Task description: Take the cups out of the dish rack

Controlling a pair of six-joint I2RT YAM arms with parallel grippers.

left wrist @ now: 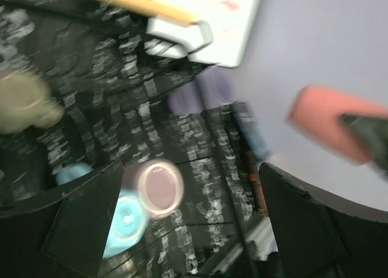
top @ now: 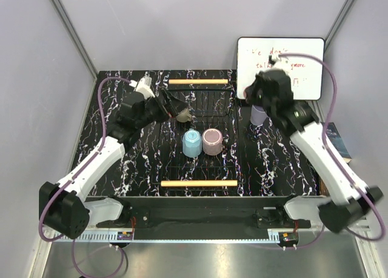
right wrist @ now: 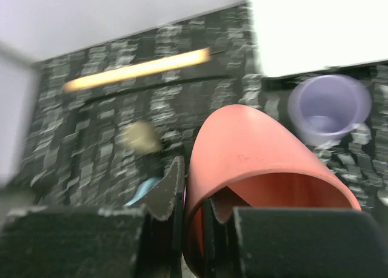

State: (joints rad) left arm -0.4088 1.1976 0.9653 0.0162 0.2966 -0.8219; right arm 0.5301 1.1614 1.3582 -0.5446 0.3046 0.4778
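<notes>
The dish rack (top: 198, 183) holds blue cup (top: 191, 143), mauve cup (top: 212, 142), seemingly olive mug (top: 182, 113); lavender cup (top: 259, 115) stands beside; coral cup (right wrist: 254, 163) is gripped.

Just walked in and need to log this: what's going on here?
Cups are being unloaded from the dish rack. The right claw is shut on the coral cup at its rim, holding it right of the rack near the lavender cup on the table. The left claw is open beside the olive-grey mug. The blue cup and mauve cup sit in the rack.

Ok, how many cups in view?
5: light blue and mauve on the rack; olive mug near the left gripper; lavender on the table, right side; coral in the right gripper.
</notes>
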